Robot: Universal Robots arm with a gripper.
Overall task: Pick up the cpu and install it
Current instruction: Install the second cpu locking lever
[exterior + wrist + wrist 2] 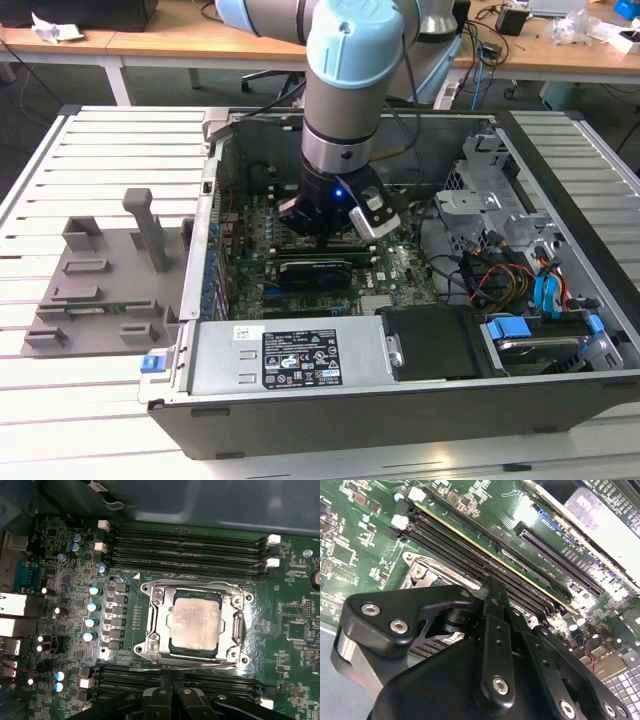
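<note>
While the black gripper (167, 700) hovers just above it, the square silvery-grey cpu (195, 623) lies seated in its metal socket frame (156, 625). The fingers are shut together, with nothing between them.

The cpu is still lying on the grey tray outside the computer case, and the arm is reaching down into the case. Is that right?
Not quite. The cpu is not on the grey tray; the first wrist view shows it sitting in the metal socket on the motherboard, inside the case. The arm does reach down into the case, as the exterior view shows.

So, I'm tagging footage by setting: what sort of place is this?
Probably a robotics lab or workshop: an open grey metal computer case lies on a slatted white metal table, with cluttered wooden desks behind.
</note>
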